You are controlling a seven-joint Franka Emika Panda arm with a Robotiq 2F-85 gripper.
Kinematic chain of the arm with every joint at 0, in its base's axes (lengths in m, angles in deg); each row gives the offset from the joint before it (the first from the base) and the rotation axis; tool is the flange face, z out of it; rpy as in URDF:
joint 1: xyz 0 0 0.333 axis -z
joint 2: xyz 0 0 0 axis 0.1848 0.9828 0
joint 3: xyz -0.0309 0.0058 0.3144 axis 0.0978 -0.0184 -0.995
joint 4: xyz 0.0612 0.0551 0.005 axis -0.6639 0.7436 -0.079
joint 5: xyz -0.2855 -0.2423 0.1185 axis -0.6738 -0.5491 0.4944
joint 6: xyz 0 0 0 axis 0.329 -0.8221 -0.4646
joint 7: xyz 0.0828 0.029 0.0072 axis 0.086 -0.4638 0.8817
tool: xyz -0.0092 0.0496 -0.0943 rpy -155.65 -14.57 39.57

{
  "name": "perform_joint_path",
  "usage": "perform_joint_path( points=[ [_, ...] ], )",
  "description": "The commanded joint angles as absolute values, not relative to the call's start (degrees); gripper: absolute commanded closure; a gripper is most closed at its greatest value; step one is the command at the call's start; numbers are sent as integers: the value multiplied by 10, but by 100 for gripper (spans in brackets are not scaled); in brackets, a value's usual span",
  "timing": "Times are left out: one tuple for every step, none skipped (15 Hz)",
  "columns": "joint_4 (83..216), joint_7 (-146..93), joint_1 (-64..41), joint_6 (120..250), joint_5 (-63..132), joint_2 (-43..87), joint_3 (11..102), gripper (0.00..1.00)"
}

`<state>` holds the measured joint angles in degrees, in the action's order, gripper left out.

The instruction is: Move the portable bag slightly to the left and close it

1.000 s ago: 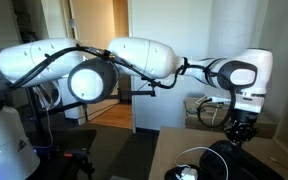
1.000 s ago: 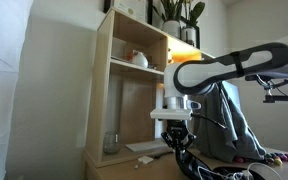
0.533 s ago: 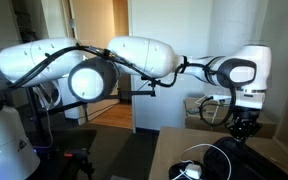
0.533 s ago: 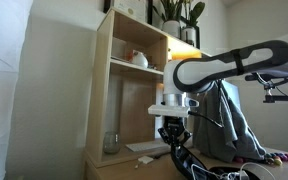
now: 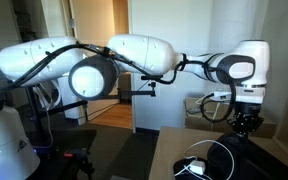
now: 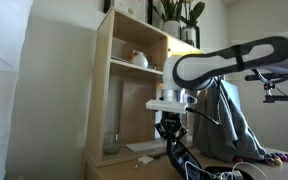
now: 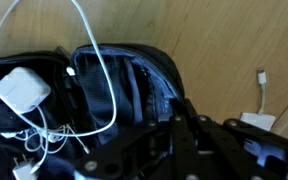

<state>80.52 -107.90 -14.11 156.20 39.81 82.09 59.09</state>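
It looks like a room in a home. A tall wooden shelf (image 6: 100, 100) holds a teapot (image 6: 137, 58), with green plants (image 6: 174, 12) at its 12 o'clock. An open doorway (image 5: 122, 20) shows a wood floor (image 5: 112, 113).

A light wooden shelf unit (image 6: 134, 85) is set against a white wall (image 6: 54, 100), with a potted plant (image 6: 174, 12) placed on top. An open doorway (image 5: 121, 20) is warmly lit. The table (image 7: 224, 40) is made of pale wood.
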Motion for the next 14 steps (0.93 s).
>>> perform_joint_path(
  points=[
    [822, -1080, -142, 1573, 400, 799, 589, 99],
    [823, -1079, -142, 1572, 399, 797, 589, 99],
    [822, -1075, -141, 1573, 402, 797, 586, 99],
    [805, -1079, -141, 1564, 398, 816, 591, 95],
    [805, -1079, -141, 1564, 399, 816, 590, 95],
    [805, -1079, -141, 1564, 399, 816, 590, 95],
    [805, -1079, -141, 1564, 399, 815, 590, 95],
    [805, -1079, -141, 1565, 399, 815, 590, 95],
    [805, -1079, -141, 1565, 399, 815, 590, 95],
    [805, -1079, -141, 1565, 399, 815, 590, 95],
    [805, -1079, -141, 1565, 399, 815, 590, 95],
    [805, -1079, -141, 1565, 399, 815, 590, 95],
    [805, -1079, -141, 1565, 399, 815, 590, 95],
    [805, -1079, -141, 1565, 399, 815, 590, 95]
  ],
)
